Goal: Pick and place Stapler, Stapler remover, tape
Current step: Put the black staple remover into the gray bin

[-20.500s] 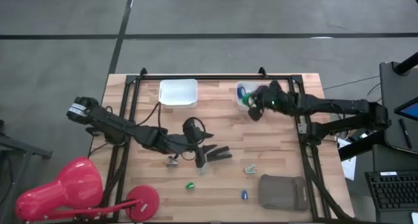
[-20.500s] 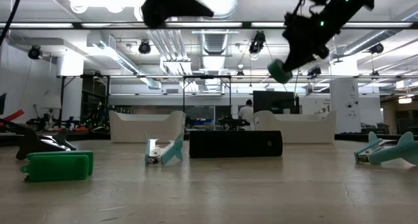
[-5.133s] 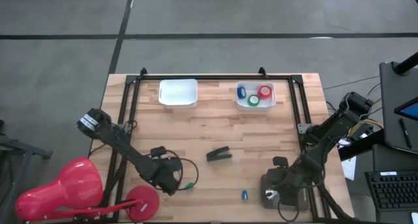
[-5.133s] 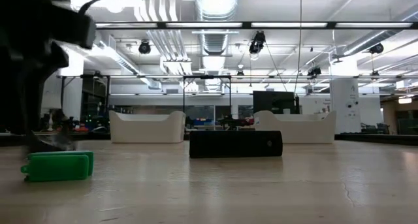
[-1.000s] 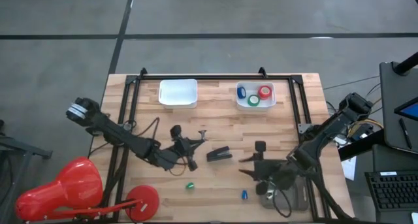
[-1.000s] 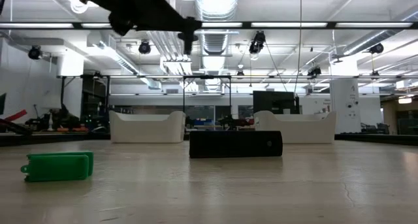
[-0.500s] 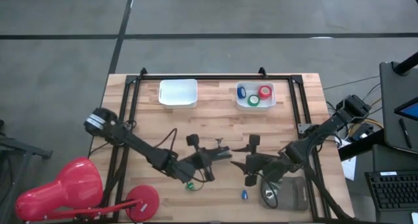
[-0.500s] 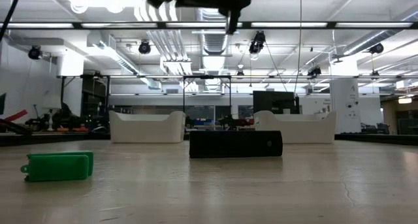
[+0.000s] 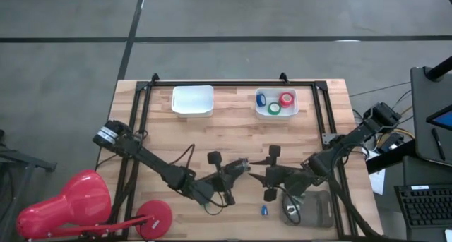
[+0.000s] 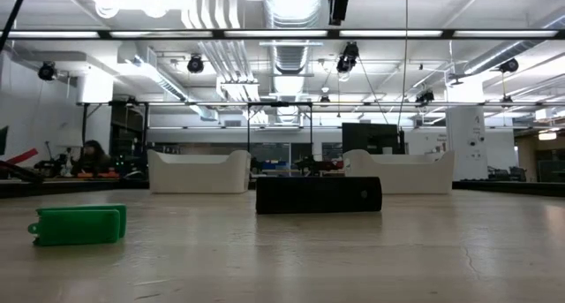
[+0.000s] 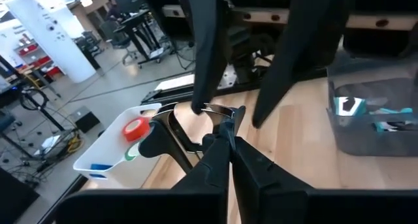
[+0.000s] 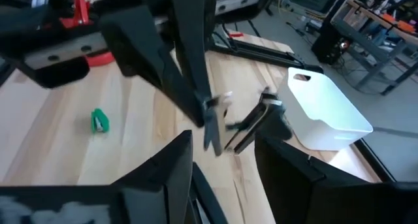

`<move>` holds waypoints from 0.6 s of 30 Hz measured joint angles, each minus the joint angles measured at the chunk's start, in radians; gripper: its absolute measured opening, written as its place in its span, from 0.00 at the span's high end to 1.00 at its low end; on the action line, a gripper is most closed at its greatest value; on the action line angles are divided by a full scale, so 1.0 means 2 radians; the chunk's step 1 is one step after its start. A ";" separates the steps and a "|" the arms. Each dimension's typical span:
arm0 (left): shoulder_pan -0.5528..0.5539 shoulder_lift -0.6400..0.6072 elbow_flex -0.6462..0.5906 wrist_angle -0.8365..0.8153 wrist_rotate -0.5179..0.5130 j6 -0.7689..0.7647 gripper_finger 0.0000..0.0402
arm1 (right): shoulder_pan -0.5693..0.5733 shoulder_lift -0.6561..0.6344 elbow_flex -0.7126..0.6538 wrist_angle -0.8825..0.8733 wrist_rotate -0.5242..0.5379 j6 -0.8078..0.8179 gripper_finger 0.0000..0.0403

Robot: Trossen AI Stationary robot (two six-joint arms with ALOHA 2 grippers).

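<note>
My left gripper [image 9: 240, 166] hangs over the middle of the table, shut on a small staple remover whose bright metal prongs [image 11: 219, 112] stick out past its tips. The black stapler [image 10: 318, 195] lies on the table below; in the high view my left gripper covers it. My right gripper [image 9: 271, 173] faces the left one from the right, open. Its fingers [image 11: 202, 48] stand on either side of the remover without touching it. Blue, red [image 9: 286, 99] and green tape rolls lie in a white tray [image 9: 275, 113] at the far right. My left gripper pinches the staple remover between its fingertips [image 11: 228, 142], which hide the part they hold. The fingers come about level from the table's left. The remover is lifted clear of the table, prongs pointing toward my right gripper.
An empty white tray [image 9: 192, 99] stands at the far left. A grey see-through bin stands near the front right, a small blue thing [image 9: 263, 211] beside it. A small green thing [image 12: 99, 119] lies on the table near my left arm. A red lamp base [image 9: 152, 217] sits off the front left.
My left gripper has carried the staple remover toward the table's right edge, to above the stapler, and has rolled its wrist. It stays shut. My right gripper has moved a long way, from the tape tray toward the left one.
</note>
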 joint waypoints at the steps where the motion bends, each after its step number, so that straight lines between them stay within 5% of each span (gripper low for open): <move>1: 0.000 0.000 -0.001 -0.001 0.001 -0.001 0.97 | 0.000 0.000 0.000 0.003 0.000 -0.001 0.62; 18: 0.000 0.000 -0.001 0.020 0.003 0.000 0.97 | 0.000 0.000 0.000 0.017 -0.027 -0.004 0.79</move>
